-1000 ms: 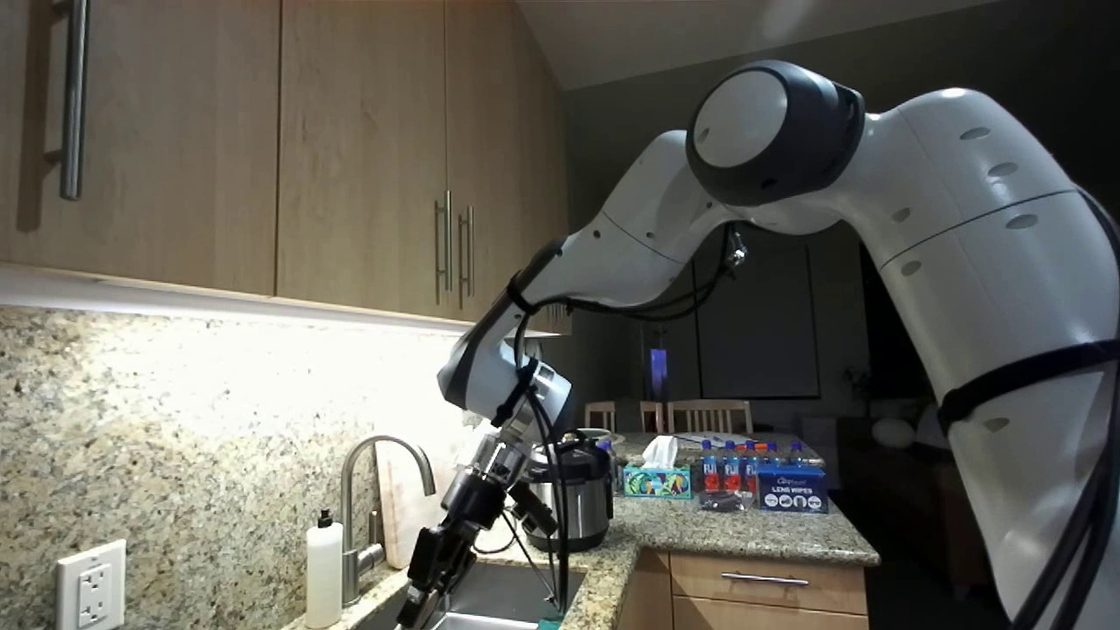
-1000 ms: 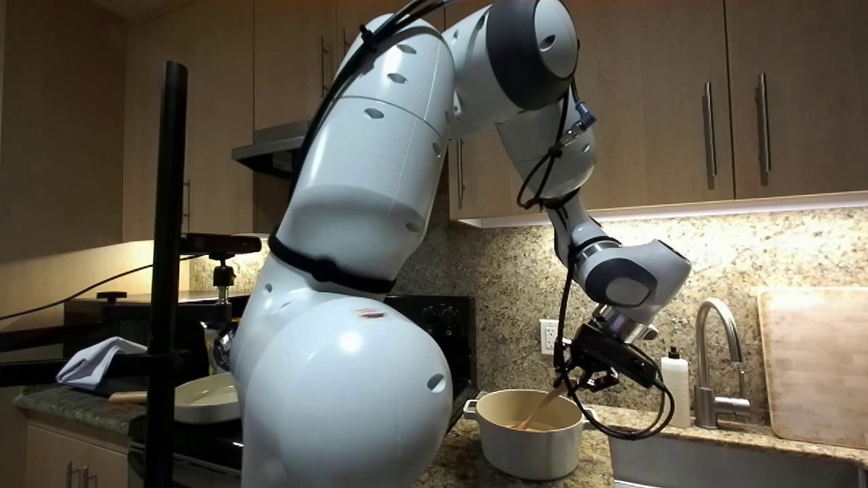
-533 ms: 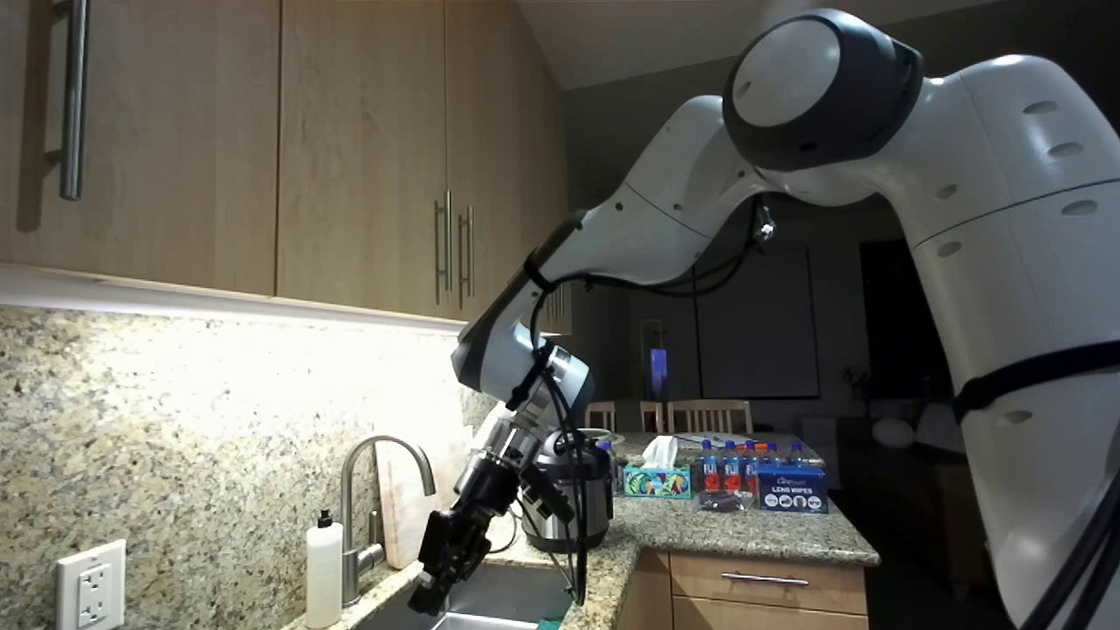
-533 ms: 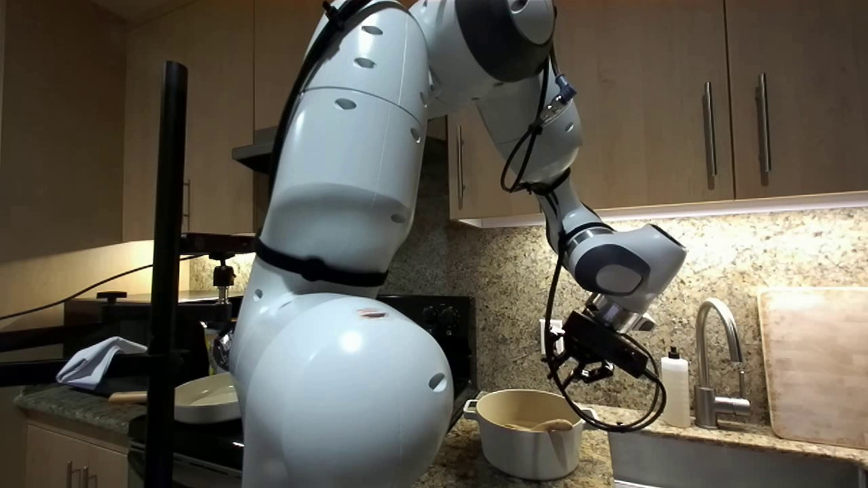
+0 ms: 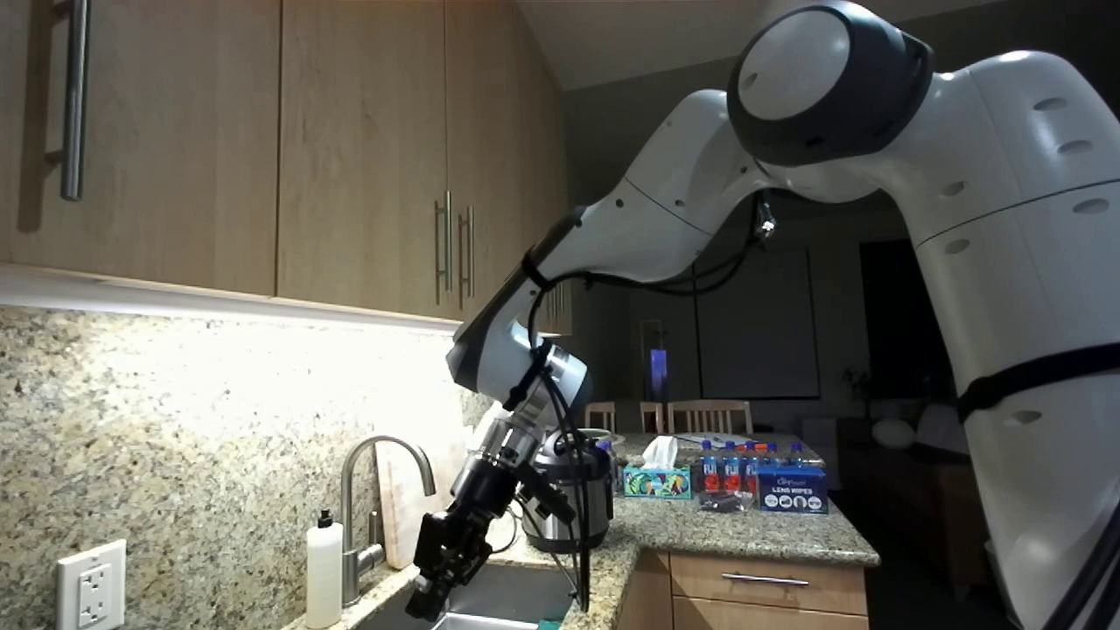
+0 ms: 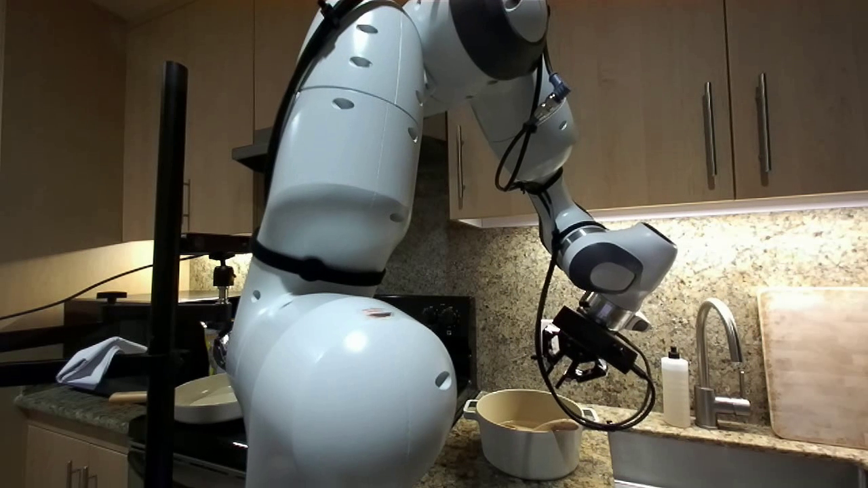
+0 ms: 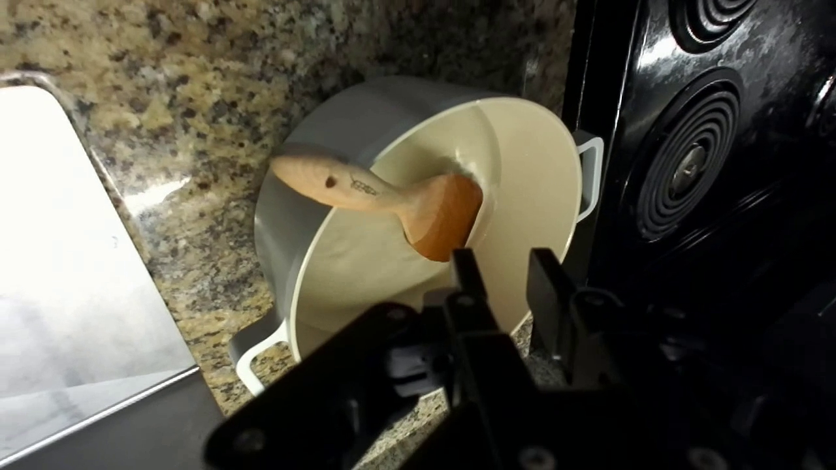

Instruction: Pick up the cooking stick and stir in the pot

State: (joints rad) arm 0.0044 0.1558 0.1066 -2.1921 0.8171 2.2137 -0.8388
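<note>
The cooking stick (image 7: 392,198) leaned in the pot (image 7: 535,163) below the gripper (image 7: 504,258) and apart from it, its blade inside and its handle jutting over the rim. The gripper's fingers stood parted. In the wrist view a stove burner (image 7: 689,163) lay to their right, the sink (image 7: 78,261) to their left; in an exterior view a pump bottle (image 6: 675,391) stood right of the gripper.

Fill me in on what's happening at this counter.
A robot arm has its gripper above the pale pot, open and holding nothing. The wooden cooking stick leans over the pot's rim, its broad end inside and its handle sticking out. So no stirring is under way at this moment.
</note>
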